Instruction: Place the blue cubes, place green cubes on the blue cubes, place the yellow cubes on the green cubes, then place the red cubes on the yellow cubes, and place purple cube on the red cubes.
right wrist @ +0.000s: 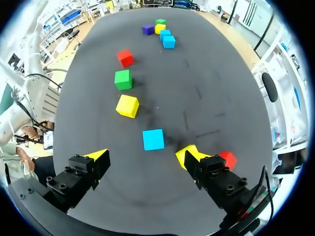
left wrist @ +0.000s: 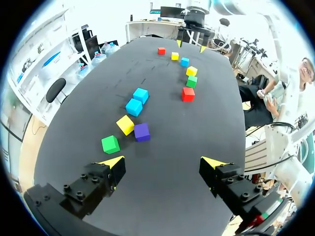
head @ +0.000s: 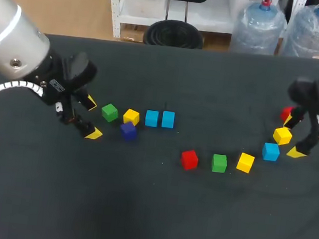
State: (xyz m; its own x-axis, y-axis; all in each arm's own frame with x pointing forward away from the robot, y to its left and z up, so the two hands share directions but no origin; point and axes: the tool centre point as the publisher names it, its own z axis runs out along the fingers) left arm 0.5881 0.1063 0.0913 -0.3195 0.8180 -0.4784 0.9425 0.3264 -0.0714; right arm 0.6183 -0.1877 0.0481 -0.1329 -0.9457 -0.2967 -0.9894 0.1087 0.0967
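The left hand [head: 93, 118] hung low over the bench [head: 149, 210], its fingers spread wide with nothing between them. Just ahead of it lay a short row of five cubes. The left green cube [head: 109, 112] was nearest the hand, and the left yellow cube [head: 131, 116] came next. The purple cube [head: 128, 130] sat tight against the left yellow cube's near side. Then came the left blue cube [head: 151, 118] and the middle blue cube [head: 168, 119], just beside each other.

A second run of cubes curved across the bench toward the right hand [right wrist: 143, 157]. It began well apart from the first row with the left red cube [head: 189, 159]. After it came the right green cube [head: 219, 162] and the middle yellow cube [head: 245, 162], evenly spaced and not touching.

The right hand was also wide open and held nothing. The right blue cube [right wrist: 153, 139] lay ahead of it, in line with the gap between its fingers. The right yellow cube [head: 283, 135] lay close against one fingertip, though I could not tell whether they touched. The right red cube [right wrist: 228, 158] sat just outside that same finger.

Every cube rested singly on the bench, none on top of another.
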